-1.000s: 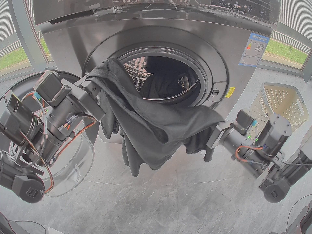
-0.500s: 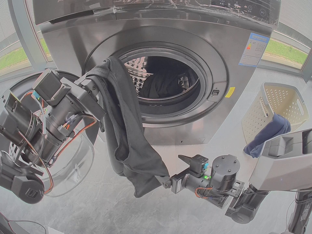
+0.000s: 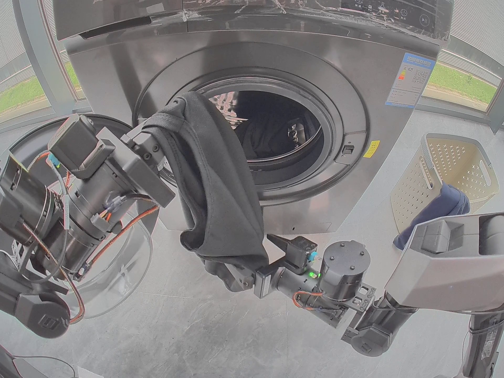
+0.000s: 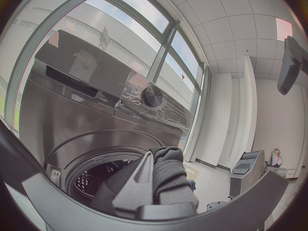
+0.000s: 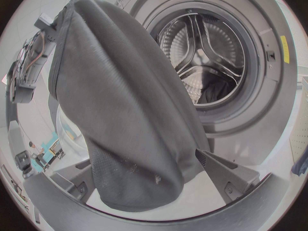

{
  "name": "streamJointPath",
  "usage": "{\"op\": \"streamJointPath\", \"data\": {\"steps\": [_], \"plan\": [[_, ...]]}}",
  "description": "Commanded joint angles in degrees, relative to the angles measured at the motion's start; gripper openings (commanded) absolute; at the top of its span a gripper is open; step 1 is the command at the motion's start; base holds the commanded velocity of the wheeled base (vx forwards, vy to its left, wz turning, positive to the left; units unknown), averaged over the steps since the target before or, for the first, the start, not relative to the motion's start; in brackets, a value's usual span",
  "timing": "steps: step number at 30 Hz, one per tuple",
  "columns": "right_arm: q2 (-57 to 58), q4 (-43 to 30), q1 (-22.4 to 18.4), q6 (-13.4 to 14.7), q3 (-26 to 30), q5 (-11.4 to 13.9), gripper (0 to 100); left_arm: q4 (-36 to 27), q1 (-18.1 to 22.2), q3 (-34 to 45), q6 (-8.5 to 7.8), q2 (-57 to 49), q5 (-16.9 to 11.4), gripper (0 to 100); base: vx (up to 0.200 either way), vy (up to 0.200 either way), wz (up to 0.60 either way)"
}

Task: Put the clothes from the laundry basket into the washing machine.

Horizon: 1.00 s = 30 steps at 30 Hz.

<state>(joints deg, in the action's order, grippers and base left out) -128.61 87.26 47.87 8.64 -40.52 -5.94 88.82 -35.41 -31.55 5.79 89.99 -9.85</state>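
right claw point(image 3: 233, 278) open around the dark garment's lower end.

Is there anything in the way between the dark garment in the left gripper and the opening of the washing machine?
Nothing visible. The dark garment, shut in the left gripper, hangs just before the drum opening; the door is swung aside to the left. Dark clothes lie low inside.

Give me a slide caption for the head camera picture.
Left gripper holds a dark garment before the open washer; right gripper sits open around its hanging end.
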Motion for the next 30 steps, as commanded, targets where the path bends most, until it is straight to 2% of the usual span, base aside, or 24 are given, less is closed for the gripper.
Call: {"op": "streamJointPath", "data": {"steps": [1,9,17,21,27,28,30], "plan": [[-2.08,-0.86,-1.73,-0.65,-6.85,0.05,100,0.04,-0.8,0.52,0.01,-0.61,-0.08,0,0.0,0.0,0.0],[-6.92,-2.18,-4.98,-1.96,-15.29,1.1,100,0.04,-0.89,0.52,0.01,-1.13,-0.08,0,0.0,0.0,0.0],[-12.01,-2.53,-4.72,-2.14,-23.55,1.37,100,0.04,-2.03,0.52,0.01,-1.49,-0.08,0,0.0,0.0,0.0],[-12.28,-2.8,-4.19,-2.14,-24.25,2.51,100,0.04,-2.03,0.52,0.01,-1.49,-0.08,0,0.0,0.0,0.0],[-12.89,-2.09,-3.84,-2.05,-24.17,2.51,100,0.04,-1.85,0.44,0.01,-1.4,-0.08,0,0.0,0.0,0.0],[-12.89,-2.09,-3.84,-2.05,-24.25,2.51,0,0.04,-1.76,0.44,0.01,-1.31,0.01,0,0.0,0.0,0.0],[-12.81,-1.92,-4.02,-1.88,-24.52,2.51,0,0.04,-1.5,0.35,0.1,-1.22,0.01,0,0.0,0.0,0.0]]}}
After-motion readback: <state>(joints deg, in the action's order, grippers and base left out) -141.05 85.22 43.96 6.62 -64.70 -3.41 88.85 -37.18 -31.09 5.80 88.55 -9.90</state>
